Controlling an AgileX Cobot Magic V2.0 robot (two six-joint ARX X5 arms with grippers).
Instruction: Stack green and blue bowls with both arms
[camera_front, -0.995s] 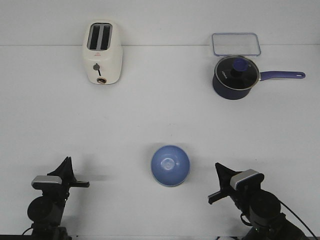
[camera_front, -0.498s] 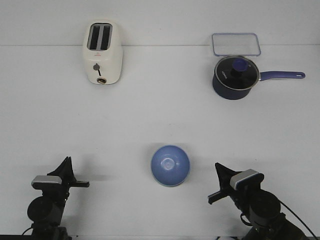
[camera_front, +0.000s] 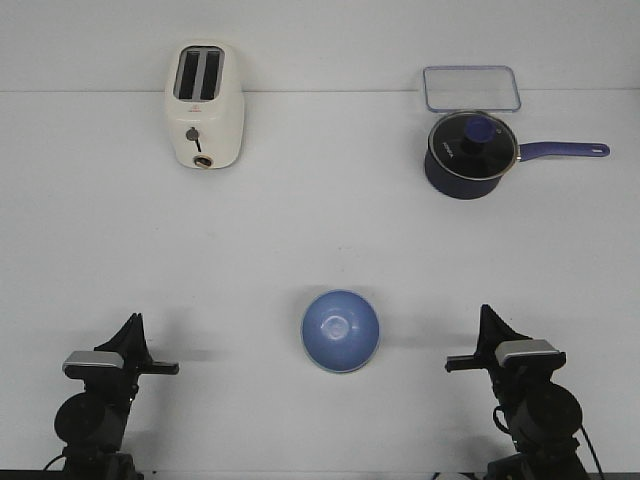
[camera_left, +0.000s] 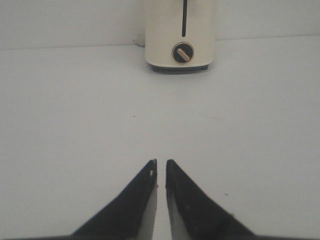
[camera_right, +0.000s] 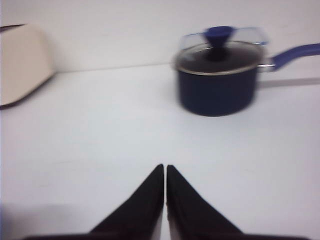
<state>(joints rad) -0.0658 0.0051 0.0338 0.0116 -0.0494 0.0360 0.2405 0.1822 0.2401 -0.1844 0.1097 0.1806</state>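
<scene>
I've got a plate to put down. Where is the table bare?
Bare: the wide middle between toaster, saucepan and blue bowl. Crowded: the far right corner, where a clear lid lies behind the saucepan.

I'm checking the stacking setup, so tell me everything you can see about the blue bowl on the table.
The blue bowl is small, round and periwinkle, with a matte look and a paler circle at the centre of its inside. It sits upright, open side up, on the white table near the front edge, between the two arms. Nothing is visible inside it and nothing touches it apart from the table; both grippers stand apart from it. Whether the green bowl lies beneath it cannot be told. Neither wrist view shows it clearly.
</scene>
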